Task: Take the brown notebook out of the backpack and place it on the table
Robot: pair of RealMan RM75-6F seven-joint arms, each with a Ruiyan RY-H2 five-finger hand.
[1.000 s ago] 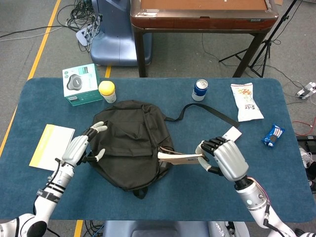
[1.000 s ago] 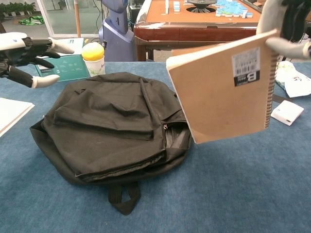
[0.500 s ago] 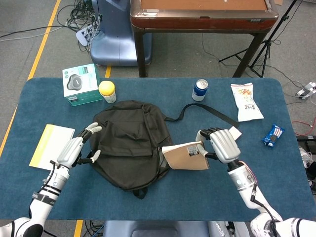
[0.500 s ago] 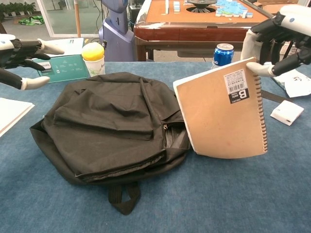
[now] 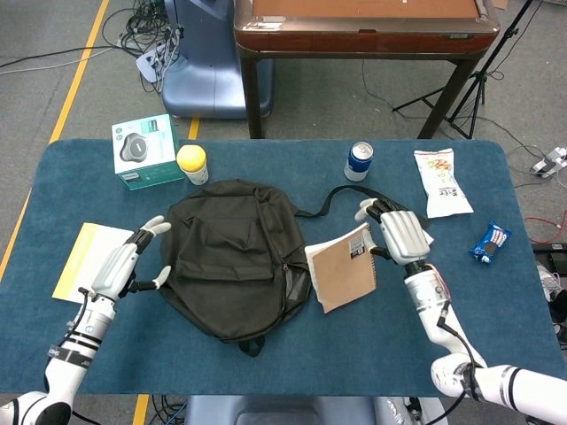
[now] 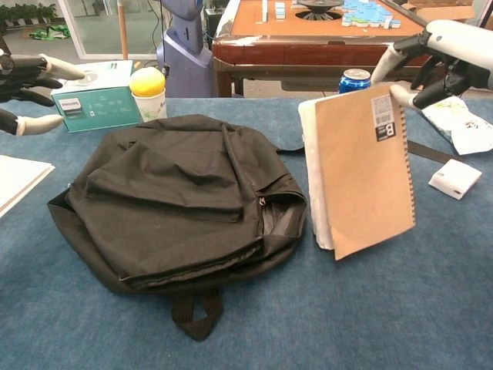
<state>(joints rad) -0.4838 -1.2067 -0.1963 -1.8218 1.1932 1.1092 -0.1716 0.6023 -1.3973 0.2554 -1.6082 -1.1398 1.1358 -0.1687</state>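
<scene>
My right hand (image 5: 396,234) lets go of the brown notebook (image 5: 344,268) at its top corner, right beside the black backpack (image 5: 235,257) on the desk (image 5: 266,354). My left hand (image 5: 124,264) hovers left of the backpack, fingers apart, holding nothing.

From the chest: the notebook (image 6: 362,173) stands tilted, lower corner at the desk, right hand (image 6: 431,62) releasing it.

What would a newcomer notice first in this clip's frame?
Probably the brown notebook, out of the bag and tilted, with its lower edge down by the table beside the black backpack, the right hand letting go of its top corner. Next, the left hand, open and empty, just left of the backpack.
</scene>
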